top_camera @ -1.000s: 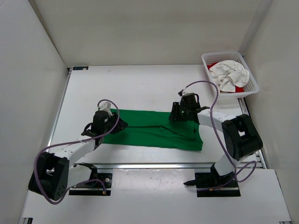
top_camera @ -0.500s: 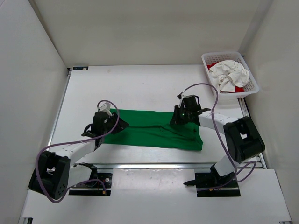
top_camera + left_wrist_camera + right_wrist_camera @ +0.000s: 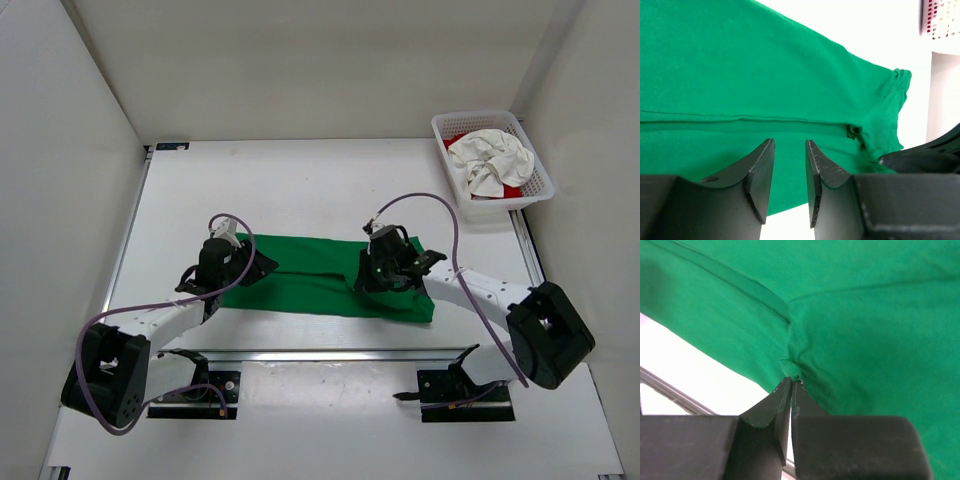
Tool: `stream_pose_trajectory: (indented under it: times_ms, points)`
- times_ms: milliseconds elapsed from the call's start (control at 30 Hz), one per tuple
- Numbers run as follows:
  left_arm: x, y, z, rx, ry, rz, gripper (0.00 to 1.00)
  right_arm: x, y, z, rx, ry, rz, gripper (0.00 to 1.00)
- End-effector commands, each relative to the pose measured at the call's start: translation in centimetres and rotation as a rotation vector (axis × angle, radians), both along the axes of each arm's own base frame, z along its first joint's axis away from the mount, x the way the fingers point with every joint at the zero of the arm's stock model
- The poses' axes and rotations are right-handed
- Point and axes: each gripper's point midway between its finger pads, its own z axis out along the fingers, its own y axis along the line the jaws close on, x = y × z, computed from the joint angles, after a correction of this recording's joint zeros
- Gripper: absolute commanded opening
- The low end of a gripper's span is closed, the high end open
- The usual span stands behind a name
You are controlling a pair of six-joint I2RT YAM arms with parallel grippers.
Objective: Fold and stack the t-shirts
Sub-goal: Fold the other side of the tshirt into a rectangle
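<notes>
Three shirts are accounted for. The green shirt (image 3: 310,280) lies spread on the table (image 3: 280,190), towards its near edge and between the two arms. The white shirt (image 3: 490,160) sits bunched on top of the red shirt (image 3: 512,190) in the basket (image 3: 478,116) at the far right corner, well apart from the work.

Step in hand, as judged: folding the first shirt, the green one. No stack is begun yet.

Right claw (image 3: 791,382): closed tight, tips together, pinching a small pucker of the green shirt. The cloth around the pinch is gathered into creases. Seen from above, this grip sits on the right half of the shirt.

Left claw (image 3: 789,145): jaws partly apart, with a clear gap between them. It is set low at the left end of the green shirt. Cloth shows through the gap, but no fold is caught, so it holds nothing.

Next move, as judged: the left claw needs its own hold on the cloth. Both claws can then lift together and carry one side over the other. A single-point lift risks dragging and bunching the shirt.
</notes>
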Motion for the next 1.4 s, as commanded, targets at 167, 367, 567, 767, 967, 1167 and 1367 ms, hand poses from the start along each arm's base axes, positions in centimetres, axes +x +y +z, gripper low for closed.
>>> stream_pose_trajectory:
  times_ms: [167, 367, 567, 767, 967, 1167, 1367]
  points:
    - [0.6, -0.2, 2.6, -0.048, -0.066, 0.001, 0.43, -2.6, 1.3, 0.6, 0.053, 0.005, -0.013, 0.26]
    - [2.1, 0.0, 3.0, -0.007, -0.078, 0.022, 0.43, 0.1, -1.4, 2.9, 0.059, -0.089, -0.095, 0.15]
    - [5.1, 1.1, 0.8, -0.006, -0.011, 0.066, 0.42, 5.2, -4.8, 0.6, 0.083, -0.102, -0.239, 0.0]
    - [6.6, 4.3, -2.6, -0.14, 0.105, 0.205, 0.41, 11.2, -7.3, -1.3, 0.095, -0.091, -0.348, 0.0]
    - [6.4, 9.2, -4.9, -0.208, 0.179, 0.386, 0.41, 9.8, -10.8, -6.1, 0.035, 0.052, -0.499, 0.0]
    - [5.0, 11.2, -5.0, -0.363, 0.192, 0.522, 0.41, 7.7, -12.8, -7.3, 0.041, 0.107, -0.552, 0.0]
    - [7.2, 10.2, 2.2, -0.262, -0.028, 0.465, 0.42, 14.5, -7.9, -4.7, 0.089, 0.105, -0.426, 0.01]
